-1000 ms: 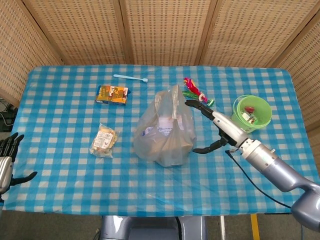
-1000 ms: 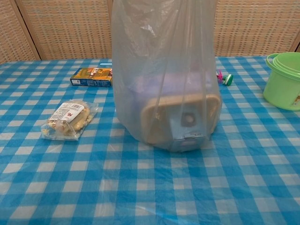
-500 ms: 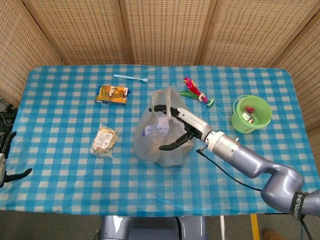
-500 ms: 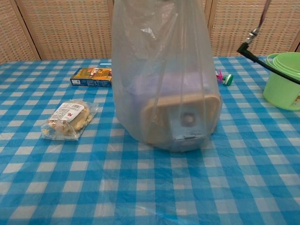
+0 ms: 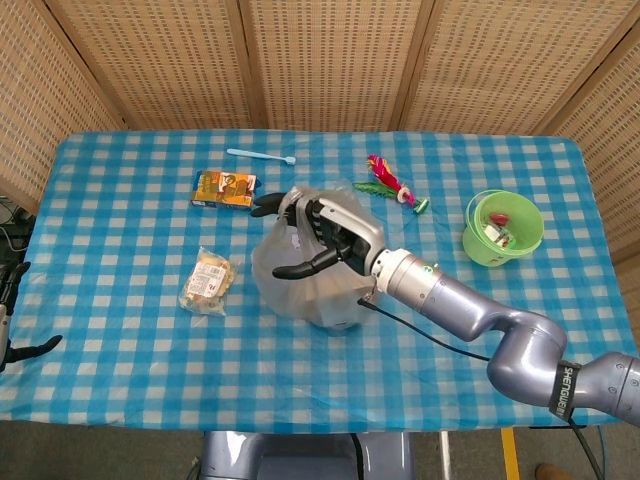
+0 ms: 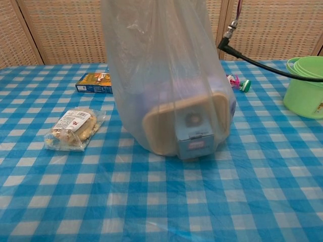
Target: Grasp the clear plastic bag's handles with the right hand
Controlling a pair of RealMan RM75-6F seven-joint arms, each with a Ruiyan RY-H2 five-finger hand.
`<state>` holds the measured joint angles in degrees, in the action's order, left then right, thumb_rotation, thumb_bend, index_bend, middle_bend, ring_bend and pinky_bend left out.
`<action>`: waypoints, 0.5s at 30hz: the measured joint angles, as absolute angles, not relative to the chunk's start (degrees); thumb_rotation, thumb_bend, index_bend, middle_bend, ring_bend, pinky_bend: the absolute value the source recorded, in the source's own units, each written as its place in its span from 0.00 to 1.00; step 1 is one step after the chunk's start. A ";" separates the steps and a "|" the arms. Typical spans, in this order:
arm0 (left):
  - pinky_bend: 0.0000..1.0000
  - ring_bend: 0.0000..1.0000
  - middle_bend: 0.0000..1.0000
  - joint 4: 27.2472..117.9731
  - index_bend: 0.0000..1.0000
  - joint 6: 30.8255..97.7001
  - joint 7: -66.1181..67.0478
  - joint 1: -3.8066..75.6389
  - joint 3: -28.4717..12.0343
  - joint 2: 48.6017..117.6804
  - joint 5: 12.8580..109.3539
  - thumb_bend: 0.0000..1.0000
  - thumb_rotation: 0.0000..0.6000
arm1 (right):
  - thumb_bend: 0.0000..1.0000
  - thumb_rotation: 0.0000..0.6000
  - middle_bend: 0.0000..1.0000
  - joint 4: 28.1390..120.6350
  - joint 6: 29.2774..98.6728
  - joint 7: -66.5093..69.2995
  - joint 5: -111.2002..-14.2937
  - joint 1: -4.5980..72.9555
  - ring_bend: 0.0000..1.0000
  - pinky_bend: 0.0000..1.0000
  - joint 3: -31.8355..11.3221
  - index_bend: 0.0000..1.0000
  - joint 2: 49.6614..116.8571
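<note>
Robot hand (image 5: 325, 232) over top of clear plastic bag (image 6: 166, 85), fingers spread.

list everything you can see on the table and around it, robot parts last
clear plastic bag: 1, translucent, table centre, holds a beige and blue box
orange box: 1, orange, left of the bag toward the back
snack packet: 1, clear with pale contents, left of the bag
toothbrush: 1, light blue, back edge
toy: 1, red, pink and green, right of the bag toward the back
green bucket: 1, light green, right side, small items inside
tablecloth: 1, blue and white check
right robot hand: 1, black and silver, at the bag's top
left robot hand: 1, black, at the table's left edge, holds nothing
</note>
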<state>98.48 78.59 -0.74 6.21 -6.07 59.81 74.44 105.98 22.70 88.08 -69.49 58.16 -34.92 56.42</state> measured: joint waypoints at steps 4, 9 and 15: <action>0.00 0.00 0.00 98.19 0.00 78.32 -1.21 6.31 -6.22 59.69 73.99 0.00 1.00 | 0.00 1.00 0.52 104.63 21.22 91.28 -68.76 57.92 0.40 0.60 -37.12 0.15 58.61; 0.00 0.00 0.00 98.02 0.00 78.24 -1.15 6.41 -6.22 59.77 73.83 0.00 1.00 | 0.00 1.00 0.71 103.28 20.00 92.16 -68.83 57.41 0.63 0.85 -38.76 0.38 60.91; 0.00 0.00 0.00 97.95 0.00 78.34 -1.42 6.39 -6.19 59.69 73.84 0.00 1.00 | 0.00 1.00 0.80 102.95 17.37 89.71 -68.54 57.45 0.73 0.94 -39.42 0.71 61.14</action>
<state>97.95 78.34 -1.42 6.39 -6.19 59.69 73.84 102.95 17.37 89.71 -68.54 57.45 -39.42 61.14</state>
